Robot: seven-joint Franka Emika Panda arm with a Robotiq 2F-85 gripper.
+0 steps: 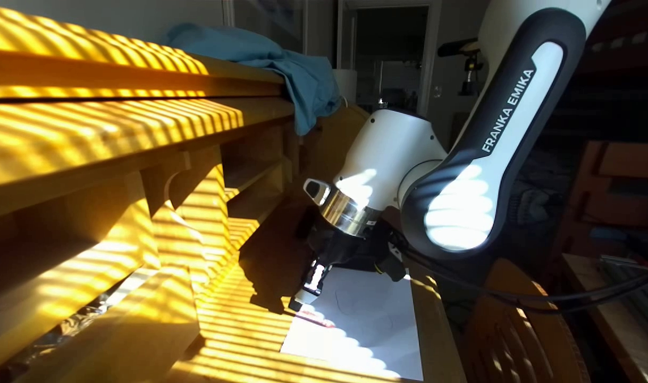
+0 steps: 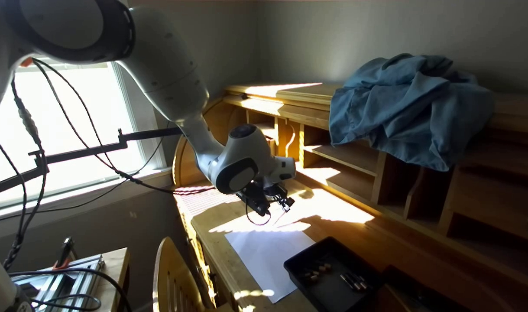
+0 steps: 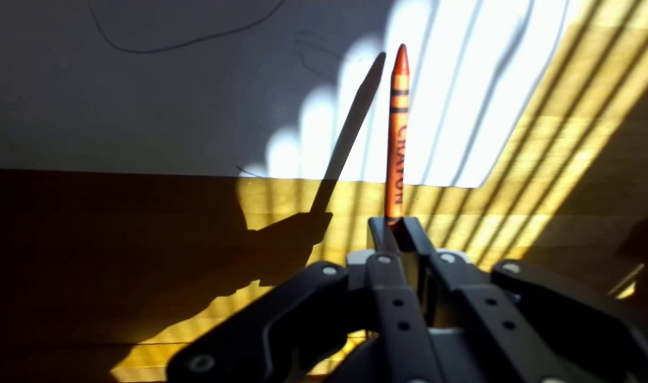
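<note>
Fingers (image 3: 381,236): pinching the blunt end of a crayon (image 3: 397,138) between their tips, with most of its length sticking out past them.
Crayon: orange-red, its wrapper lettered in black and ringed with dark bands; in the wrist view the pointed end shows against a sheet of paper (image 3: 169,106) and the held end against bare wood. Whether the point touches cannot be told.
Shadow (image 3: 353,122): slim and slanting, to the left of the crayon in the wrist view, the two tips just apart.
Paper: white, flat on the wooden tabletop (image 2: 354,232), half shaded and half in striped sunlight; it carries one long thin curved line and a few short faint strokes.
Tray (image 2: 333,255): black, just beside the paper on its right in an exterior view; several stubby pieces and some longer slim sticks lie inside, too dim to name.
Hutch (image 2: 380,177): wooden, with open compartments, rising along the far right side of the tabletop in an exterior view.
Cloth (image 2: 402,108): blue, draped over the hutch top and hanging down its front.
Arm (image 2: 240,160): white and black, coming in from the upper left in an exterior view.
Chair (image 2: 170,268): wooden, near left of the tabletop in an exterior view.
</note>
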